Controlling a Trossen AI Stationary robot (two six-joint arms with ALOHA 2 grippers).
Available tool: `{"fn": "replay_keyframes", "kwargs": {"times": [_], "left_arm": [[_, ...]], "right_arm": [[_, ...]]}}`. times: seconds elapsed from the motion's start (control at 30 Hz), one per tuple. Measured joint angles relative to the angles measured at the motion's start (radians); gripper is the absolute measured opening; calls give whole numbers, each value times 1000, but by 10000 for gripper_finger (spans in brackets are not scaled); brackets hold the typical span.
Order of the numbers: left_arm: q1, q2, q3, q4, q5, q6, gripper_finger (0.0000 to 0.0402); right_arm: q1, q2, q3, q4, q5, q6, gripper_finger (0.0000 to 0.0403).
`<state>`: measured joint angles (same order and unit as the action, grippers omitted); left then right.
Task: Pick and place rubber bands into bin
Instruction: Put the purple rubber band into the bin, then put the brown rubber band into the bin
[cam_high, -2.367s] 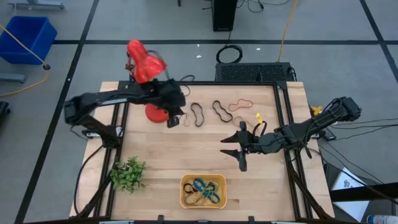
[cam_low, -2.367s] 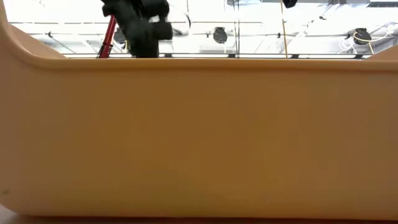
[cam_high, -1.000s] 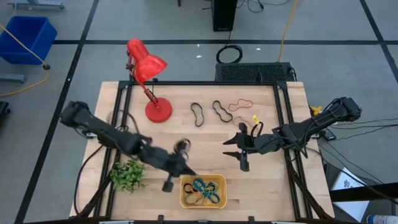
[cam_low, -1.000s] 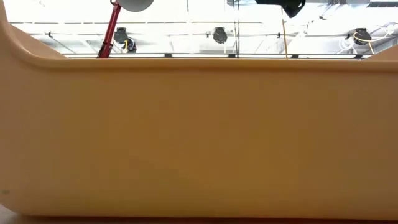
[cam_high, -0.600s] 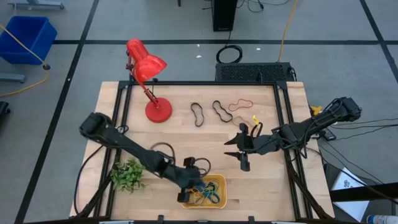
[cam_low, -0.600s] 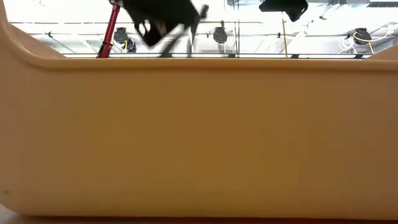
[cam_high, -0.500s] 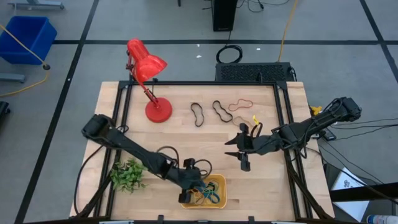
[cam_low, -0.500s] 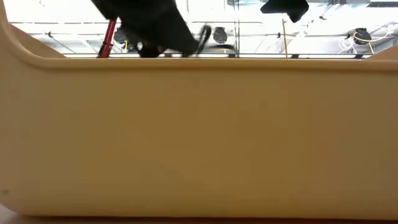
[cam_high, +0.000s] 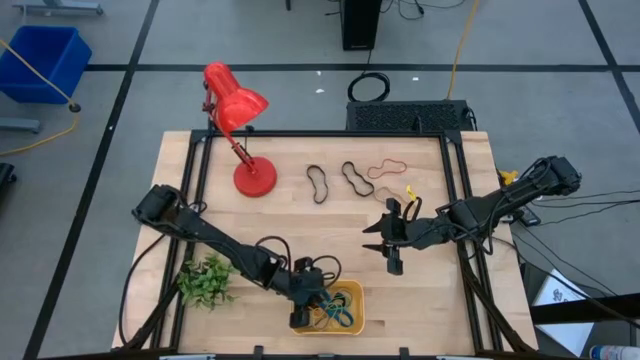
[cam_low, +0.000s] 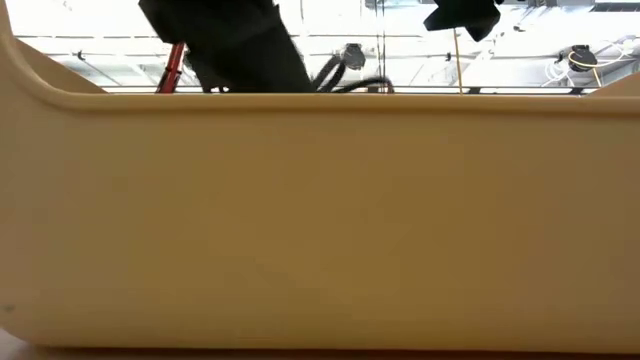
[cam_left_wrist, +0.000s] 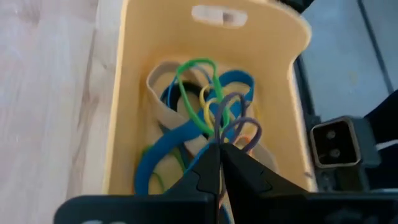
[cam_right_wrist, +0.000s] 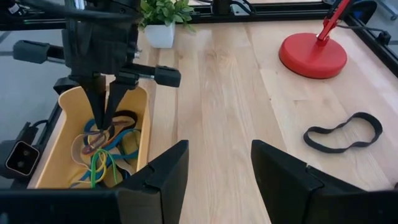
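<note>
The orange-yellow bin (cam_high: 357, 290) sits at the table's near edge; its wall (cam_low: 320, 220) fills the low view. Several rubber bands in blue, green, tan and yellow lie inside it (cam_left_wrist: 186, 118). My left gripper (cam_high: 318, 303) reaches into the bin, shut on a greyish-purple rubber band (cam_left_wrist: 233, 112). On the far half of the table lie two black bands (cam_high: 318, 183) (cam_high: 354, 177), a reddish one (cam_high: 386, 167) and a pale tan one (cam_high: 415, 190). My right gripper (cam_high: 386, 250) hovers open at the right, above bare wood. My left gripper pinches the greyish-purple band's near end (cam_left_wrist: 225, 134) between its two fingertips. The fingers (cam_right_wrist: 98, 102) slant down into the bin from the table's left. The band's loops spread out past the tips over the other bands in the bin.
A red desk lamp (cam_high: 238, 105) with its round base (cam_high: 254, 180) stands at the far left. A small potted plant (cam_high: 205, 280) stands left of the bin. A blue crate (cam_high: 40, 60) is on the floor beyond the table. Bare wood lies between bin and loose bands.
My left gripper has gone toward the table's near edge and right, rolling as it went, and has sunk into the bin with the band still between its fingers. Over the last half second it has hardly moved.
</note>
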<state>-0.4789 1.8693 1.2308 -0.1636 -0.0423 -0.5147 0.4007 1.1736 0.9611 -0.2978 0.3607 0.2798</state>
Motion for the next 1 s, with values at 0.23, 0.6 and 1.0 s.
{"fn": "replay_keyframes", "kwargs": {"times": [0.23, 0.6, 1.0], "left_arm": [[1, 1, 0, 5, -13, 0, 27], [13, -21, -1, -37, 87, 43, 146], [100, -352, 0, -130, 121, 231, 184]], "right_arm": [[0, 0, 0, -1, 0, 0, 171], [0, 0, 0, -1, 0, 0, 169], [0, 0, 0, 54, -96, 76, 172]]}}
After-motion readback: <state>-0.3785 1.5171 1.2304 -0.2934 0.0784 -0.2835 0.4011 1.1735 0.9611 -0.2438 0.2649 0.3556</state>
